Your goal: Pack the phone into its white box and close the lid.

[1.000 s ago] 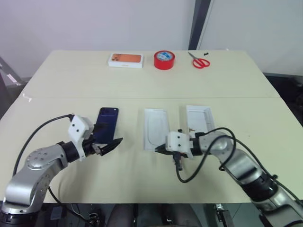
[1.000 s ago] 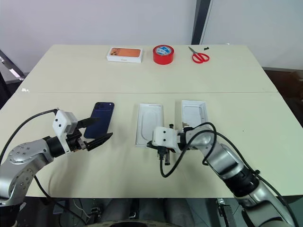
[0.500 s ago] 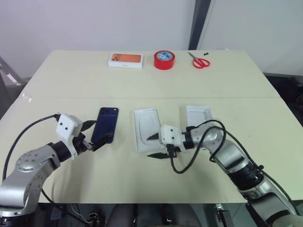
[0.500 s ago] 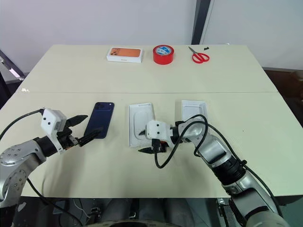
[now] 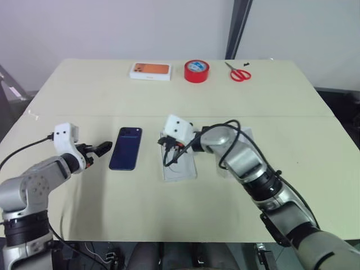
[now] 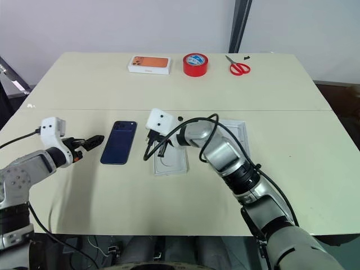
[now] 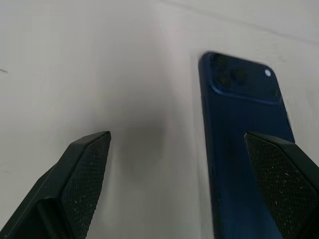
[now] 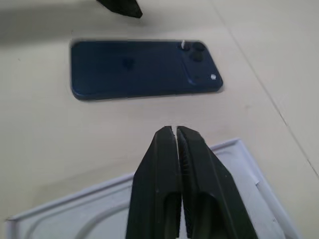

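The phone (image 5: 126,148), a slim navy slab with a glossy back, rounded corners and a square camera block at its far end, lies flat on the pale matte counter (image 5: 169,101), left of centre. Just beside its left edge hovers the left end effector (image 5: 101,148), its two black stippled fingers (image 7: 82,174) spread wide and holding nothing, one on the counter side and one over the phone's edge in the wrist view. Right of the phone lies a thin white square-cornered tray (image 5: 180,167) with a moulded oval recess. Above the tray's far-left corner the right end effector (image 6: 149,154) points toward the phone, its ribbed black fingers (image 8: 172,174) pressed together and empty. Farther right, partly hidden behind the right arm, sits a shallow white rectangular piece (image 6: 241,130); whether it is box or lid cannot be told. Along the counter's far edge stand a white box with orange top (image 5: 149,71), a red tape roll (image 5: 196,71) and red-handled scissors (image 5: 239,73).
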